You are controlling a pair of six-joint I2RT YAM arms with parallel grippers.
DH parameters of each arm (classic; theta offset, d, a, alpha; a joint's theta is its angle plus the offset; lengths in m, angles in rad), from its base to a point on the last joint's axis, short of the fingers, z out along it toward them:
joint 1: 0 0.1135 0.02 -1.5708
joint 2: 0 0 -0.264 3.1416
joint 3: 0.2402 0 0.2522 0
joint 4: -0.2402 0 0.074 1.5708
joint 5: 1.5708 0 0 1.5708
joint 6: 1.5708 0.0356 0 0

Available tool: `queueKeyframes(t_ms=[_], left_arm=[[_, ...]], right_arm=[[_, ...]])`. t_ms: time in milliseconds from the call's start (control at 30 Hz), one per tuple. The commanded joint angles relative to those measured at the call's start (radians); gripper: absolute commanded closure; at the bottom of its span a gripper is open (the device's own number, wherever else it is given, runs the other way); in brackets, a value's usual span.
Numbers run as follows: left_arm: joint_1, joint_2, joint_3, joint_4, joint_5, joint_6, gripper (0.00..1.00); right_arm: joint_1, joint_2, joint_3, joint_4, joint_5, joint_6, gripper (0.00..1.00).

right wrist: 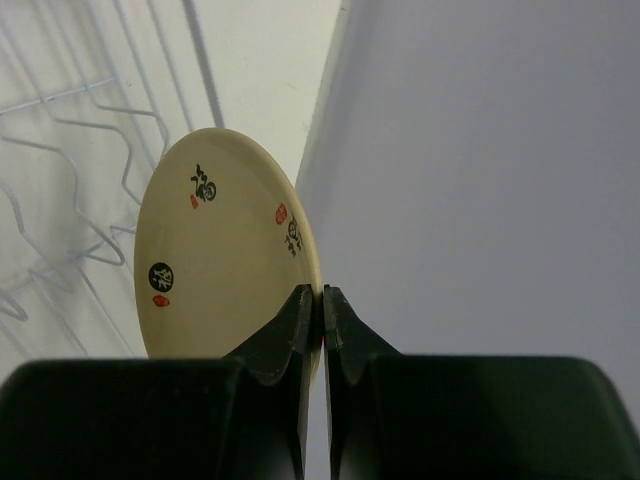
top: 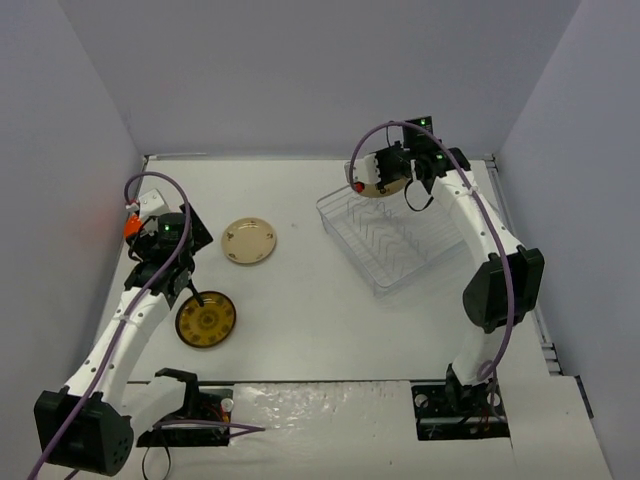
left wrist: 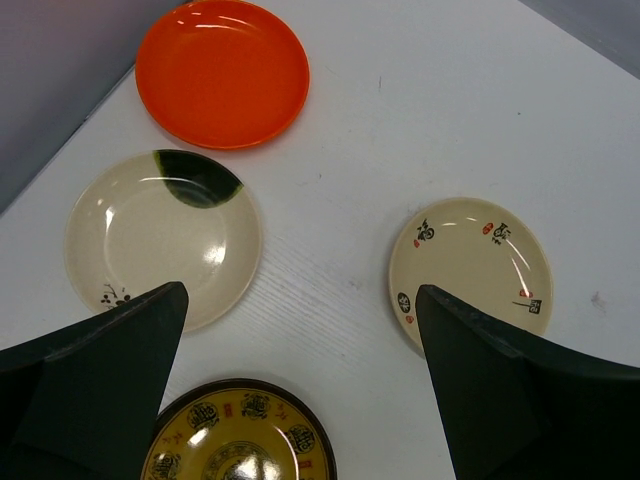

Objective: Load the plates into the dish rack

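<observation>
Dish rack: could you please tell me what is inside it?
Only bare dividers show inside the dish rack; no plate stands there. The right hand, shut on a cream plate, covers its far corner.

Bright, even light from overhead; shadows soft & faint. Glare streaks on orange plate (left wrist: 222, 72) & dark-patched cream plate (left wrist: 163, 238). Top view sharp; wrist views' near edges dark, a bit soft.

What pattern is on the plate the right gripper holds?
The plate is cream with black characters and small red marks; clearest in the right wrist view.
</observation>
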Motion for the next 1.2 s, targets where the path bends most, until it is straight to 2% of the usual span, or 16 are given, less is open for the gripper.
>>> queueKeyframes(t_ms=[0,333,800,1167], left_arm=[[0.007,0.023,0.074,0.000,-0.038,-0.010,0.03],[0.005,0.045,0.108,-0.025,-0.041,-0.007,0.03],[0.007,0.049,0.128,-0.042,-0.047,-0.010,0.03],[0.006,0.047,0.128,-0.051,-0.052,-0.009,0.03]], right_arm=[[-0.003,0.021,0.084,-0.112,-0.051,-0.266,1.00],[-0.002,0.052,0.100,-0.160,-0.088,-0.434,1.00],[0.043,0.033,0.036,-0.206,-0.095,-0.536,1.00],[0.087,0.058,-0.052,-0.170,-0.031,-0.549,1.00]])
